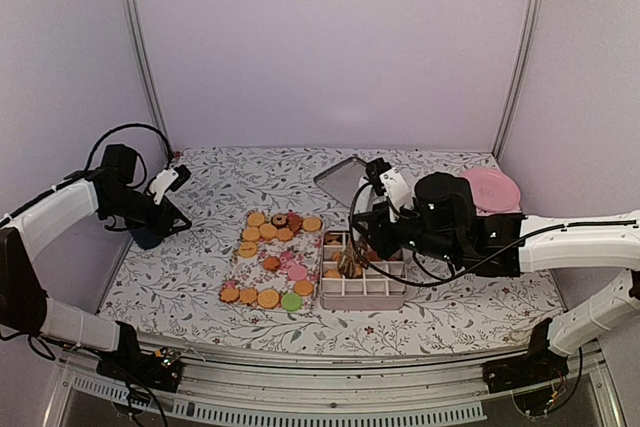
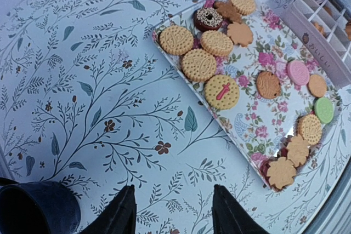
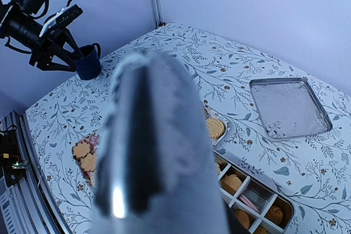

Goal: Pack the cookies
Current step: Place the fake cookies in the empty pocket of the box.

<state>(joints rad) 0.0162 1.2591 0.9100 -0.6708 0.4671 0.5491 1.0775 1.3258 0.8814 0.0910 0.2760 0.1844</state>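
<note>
A metal rail (image 1: pixel 330 392) runs along the near edge of the desk (image 1: pixel 190 287), which wears a pale cloth printed with leafy vines. Near the front lies a flowered tray (image 2: pixel 255 127), and most of the cookies (image 2: pixel 198 65) sit on it in loose rows, mostly golden, with pink, green and dark brown ones among them. Just right of it stands a pale box (image 1: pixel 365 299) split into small cells, and a few cells hold golden cookies. The right claw (image 1: pixel 354 252) hangs over the box's far-left cells. It is clenched on something, but what it is I cannot tell, since a blurred grey shape (image 3: pixel 153 152) blocks its own camera. Off to the left, the left claw (image 2: pixel 174 215) is released over bare cloth, a dark blue cup (image 2: pixel 38 209) just beside it. Farther back lie a shallow silvery pan (image 1: pixel 345 182) and a pink plate (image 1: pixel 492 190). Plain lilac walls (image 1: pixel 330 37) with metal posts (image 1: pixel 140 47) close the space.
</note>
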